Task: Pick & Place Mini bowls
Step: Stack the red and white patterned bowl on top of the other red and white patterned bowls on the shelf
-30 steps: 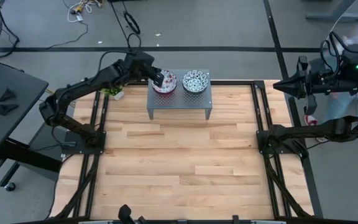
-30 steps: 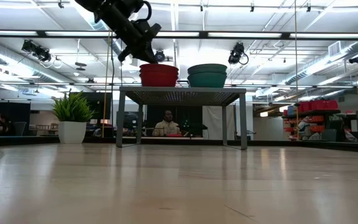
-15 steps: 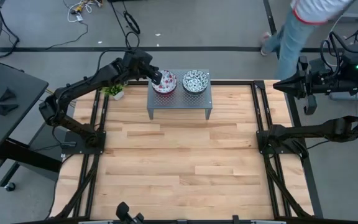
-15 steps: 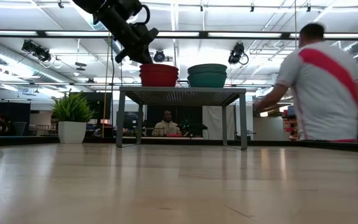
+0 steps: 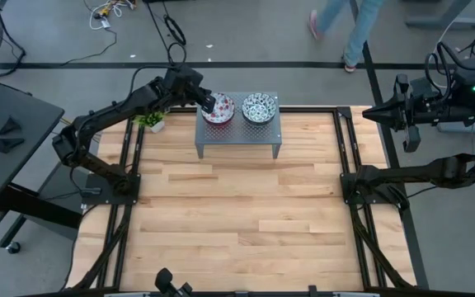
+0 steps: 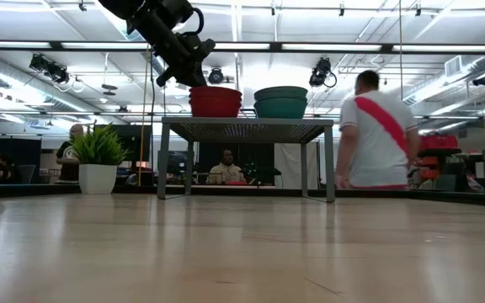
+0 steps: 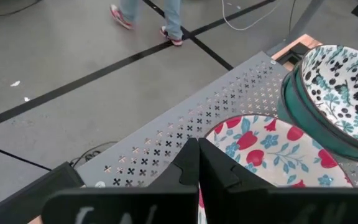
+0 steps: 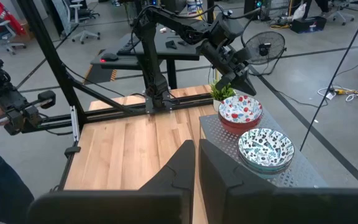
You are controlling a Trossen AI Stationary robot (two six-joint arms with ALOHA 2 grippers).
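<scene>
High view: straight down over the whole wooden table [image 5: 237, 214], both arms in frame, floor strip beyond the far edge.
Low view: at tabletop height, level across the boards toward the room; grey perforated stand [image 6: 247, 126] seen edge-on, mid-distance, a person [image 6: 377, 135] walking behind.
Left wrist view: very close, angled down past own fingers [image 7: 194, 168] onto the stand's top and the floor behind it.
Right wrist view: far off, beside the table's right side, looking across it over own fingers [image 8: 194, 168].
Shared by all four: stand and the two bowl stacks [image 5: 239, 109]. Right wrist view also takes in the left arm [image 8: 191, 31].
</scene>
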